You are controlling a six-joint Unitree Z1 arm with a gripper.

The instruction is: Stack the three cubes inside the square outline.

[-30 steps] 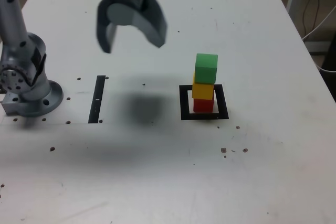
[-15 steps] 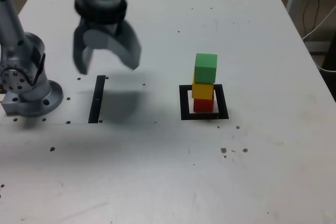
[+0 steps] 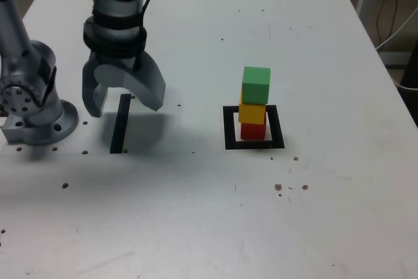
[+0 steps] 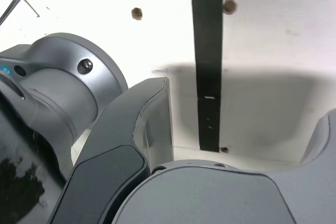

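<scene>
Over by the black strip, toward nine o'clock in the exterior view, you have the claw hanging above the table, spread wide, nothing between its fingers. Change noted: a second ago it was nearer eleven o'clock, higher in the picture and closer to the stack; since then it has drifted toward the arm's base and the strip. Cubes unmoved over the same stretch. Stack reads, from the bottom: red cube, yellow cube, green cube on top, all inside the square outline, a little toward three o'clock from the exterior view's centre. Column is upright, edges slightly out of line; red shows white ground between it and the frame at nine and three o'clock. Wrist view agrees: only the strip and bare surface lie beyond the fingers, no cube. Meaning for you: the stacking looks finished, and the arm appears to be on its way clear. Judgement: nothing left to grip; bring the arm to rest on the nine o'clock side, keep it off the table, and avoid swinging back toward three o'clock, where a brush could topple green.
</scene>
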